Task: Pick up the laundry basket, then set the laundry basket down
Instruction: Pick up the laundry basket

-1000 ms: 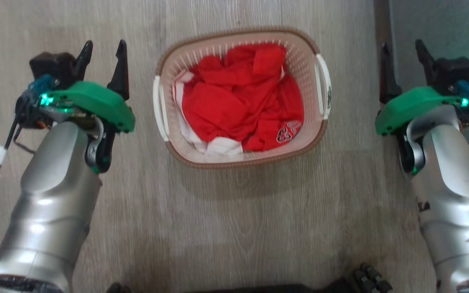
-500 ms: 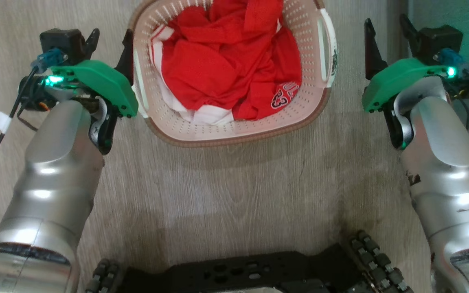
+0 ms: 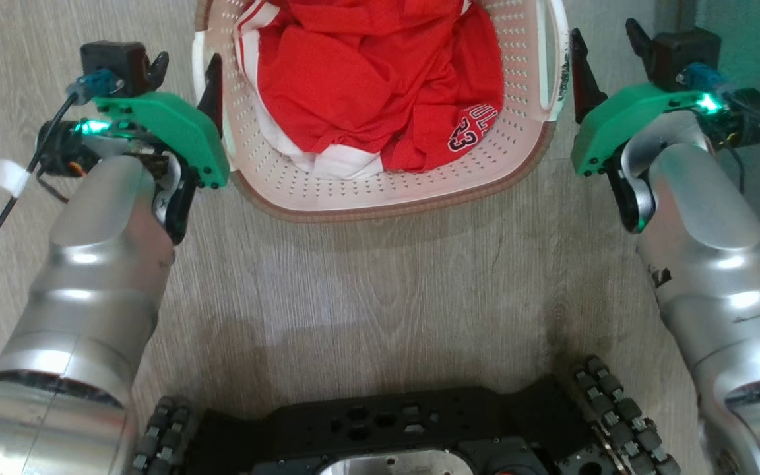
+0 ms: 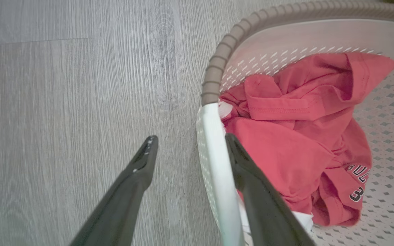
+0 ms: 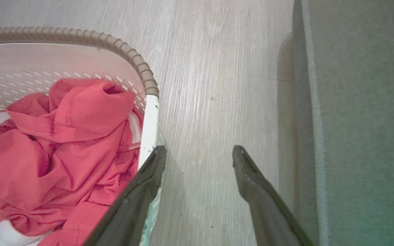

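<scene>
Reaching in for the pick-up; nothing grasped yet. In the head view, laundry basket (image 3: 386, 191) at top centre, cut off by the upper edge, sitting on the pale wood-grain floor (image 3: 380, 297); left gripper (image 3: 189, 63) at upper left, hard against the basket's side; right gripper (image 3: 603, 33) at upper right, just beside the opposite side. Both pairs of fingers spread apart, holding nothing.

In the left wrist view, left gripper (image 4: 190, 138) straddling the white left handle (image 4: 214, 153); one finger over the floor at lower centre, the other over the laundry inside. In the right wrist view, right gripper (image 5: 199, 148) spread too; inner finger at the white right handle (image 5: 149, 119), outer finger over bare floor; impossible to tell whether touching that handle or just above it.

Next, by judgement: nudge the right gripper inward to straddle its handle; close both; lift evenly to keep the load level.

Cream plastic, perforated walls, ribbed brown rim (image 4: 217, 65), rounded corners; heaped with red clothing (image 3: 367, 66) with white trim and a printed number; probably light, somewhat flexible at the handles.
</scene>
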